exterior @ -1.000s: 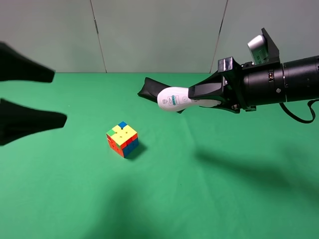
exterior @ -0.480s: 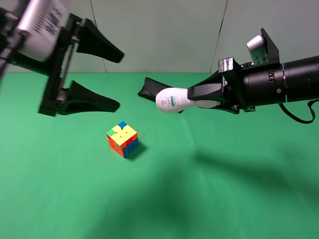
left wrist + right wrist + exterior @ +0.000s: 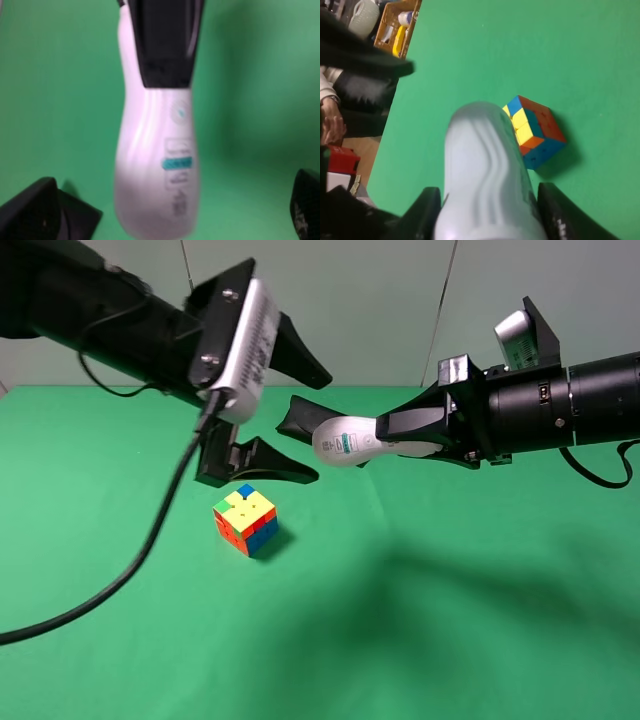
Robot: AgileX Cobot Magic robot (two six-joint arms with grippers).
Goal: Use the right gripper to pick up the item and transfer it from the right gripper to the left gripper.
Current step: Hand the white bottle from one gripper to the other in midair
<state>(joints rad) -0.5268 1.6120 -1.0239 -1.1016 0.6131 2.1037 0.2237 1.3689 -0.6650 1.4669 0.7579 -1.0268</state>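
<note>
— What is the right gripper (image 3: 385, 438) holding?

— The white plastic bottle (image 3: 345, 442). Its black fingers (image 3: 422, 215) are clamped on either side of the neck end. The bottle lies level in the air, above the puzzle cube (image 3: 246, 521) and a little towards the right arm's side. The rounded base with the small blue label points out of the grip, and the cap is hidden between the fingers.

— And the left gripper (image 3: 320, 430)?

— It is spread wide and holding nothing. One finger is high above the cube and the other (image 3: 262, 462) is lower, but still well above it. The bottle's base sits at the mouth of that gap, and I see no contact.

— What lies further out?

— A white screwed plate (image 3: 245, 345) sits behind the left jaws, and a black cable (image 3: 150, 540) loops down past the cube. A black glasses case (image 3: 292, 418) lies beyond the cube, partly behind the bottle. The cube rests on the green table cloth (image 3: 450, 620), with a corner towards the camera.
</note>
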